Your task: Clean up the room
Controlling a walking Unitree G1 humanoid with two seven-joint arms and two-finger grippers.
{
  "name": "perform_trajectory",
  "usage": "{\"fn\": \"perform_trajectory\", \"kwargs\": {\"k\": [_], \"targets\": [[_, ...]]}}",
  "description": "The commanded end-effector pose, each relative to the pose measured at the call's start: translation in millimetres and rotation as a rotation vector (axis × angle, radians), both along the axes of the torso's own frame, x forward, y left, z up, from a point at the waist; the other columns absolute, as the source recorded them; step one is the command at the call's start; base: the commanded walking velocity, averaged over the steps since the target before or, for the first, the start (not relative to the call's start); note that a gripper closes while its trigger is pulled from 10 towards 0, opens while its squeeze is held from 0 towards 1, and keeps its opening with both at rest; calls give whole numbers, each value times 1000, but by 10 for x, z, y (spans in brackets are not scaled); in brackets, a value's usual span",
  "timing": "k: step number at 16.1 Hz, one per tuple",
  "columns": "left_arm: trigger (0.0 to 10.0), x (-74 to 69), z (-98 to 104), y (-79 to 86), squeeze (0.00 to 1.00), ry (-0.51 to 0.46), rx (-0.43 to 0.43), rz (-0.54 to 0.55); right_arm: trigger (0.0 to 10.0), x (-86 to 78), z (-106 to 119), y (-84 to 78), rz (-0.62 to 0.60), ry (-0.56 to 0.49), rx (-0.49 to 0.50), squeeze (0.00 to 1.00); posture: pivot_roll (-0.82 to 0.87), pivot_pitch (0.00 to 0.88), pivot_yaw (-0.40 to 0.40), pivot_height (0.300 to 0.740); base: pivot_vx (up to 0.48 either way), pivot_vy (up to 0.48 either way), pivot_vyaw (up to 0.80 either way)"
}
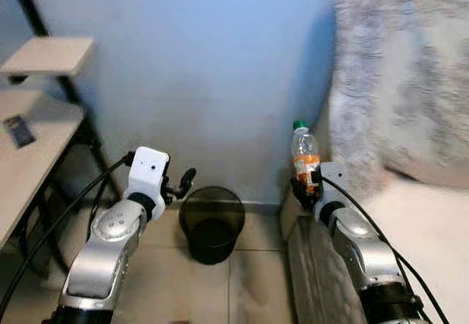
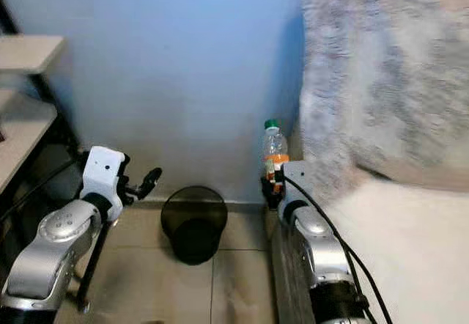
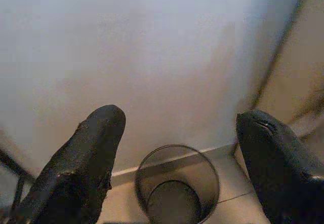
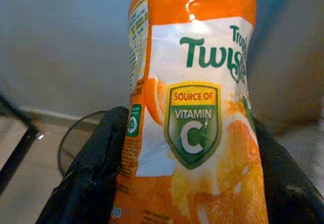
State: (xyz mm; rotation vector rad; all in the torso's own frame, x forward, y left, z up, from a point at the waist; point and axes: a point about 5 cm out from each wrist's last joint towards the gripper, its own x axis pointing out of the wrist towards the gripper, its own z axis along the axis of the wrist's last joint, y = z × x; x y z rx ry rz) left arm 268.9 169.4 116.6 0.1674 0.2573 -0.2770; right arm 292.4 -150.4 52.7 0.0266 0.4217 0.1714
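Note:
A plastic drink bottle [image 1: 305, 152] with a green cap and an orange label [image 4: 195, 117] stands upright in my right gripper [image 1: 306, 185], which is shut on its lower part, beside the bed. A black mesh waste bin [image 1: 212, 223] sits on the floor against the wall, down and to the left of the bottle. My left gripper [image 1: 183, 182] hangs open above the bin's left side with nothing between its fingers [image 3: 86, 158]; the bin [image 3: 177, 191] shows between them in the left wrist view.
A pale blue wall [image 1: 198, 67] closes off the far side. A grey fluffy blanket [image 1: 399, 82] and a bed [image 1: 432, 229] rise at the right. A wooden desk with a black frame [image 1: 29, 148] stands at the left. Tiled floor [image 1: 242, 287] lies between.

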Motion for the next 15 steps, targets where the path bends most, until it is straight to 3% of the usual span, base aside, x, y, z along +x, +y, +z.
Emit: {"fn": "perform_trajectory", "kwargs": {"k": [1, 7, 10, 12, 15], "targets": [[10000, -2, -10, 14, 0, 11, 5, 7, 10000, 60, 64, 61, 20, -26, -7, 0, 111, 0, -34, 740, 386, 0, 800], [10000, 4, -5, -1, 0, 11, 14, -15, 10000, 120, 77, 96, 90, -33, -46, 0, 113, 0, -37, 740, 381, 0, 0], [10000, -13, -12, -21, 0, 17, 21, -39, 10000, 147, 86, 121, 126, -41, -61, 0, 119, 0, -42, 740, 384, 0, 800], [10000, -20, -17, -36, 0, 23, 27, -54, 10000, 162, 56, 116, 117, -14, -55, 0, 121, 0, -45, 740, 379, 0, 0], [10000, -105, -92, -123, 0, 83, 87, -194, 10000, 171, -74, 173, 307, 51, -219, 0, 120, 0, -42, 740, 107, 0, 0]]}}
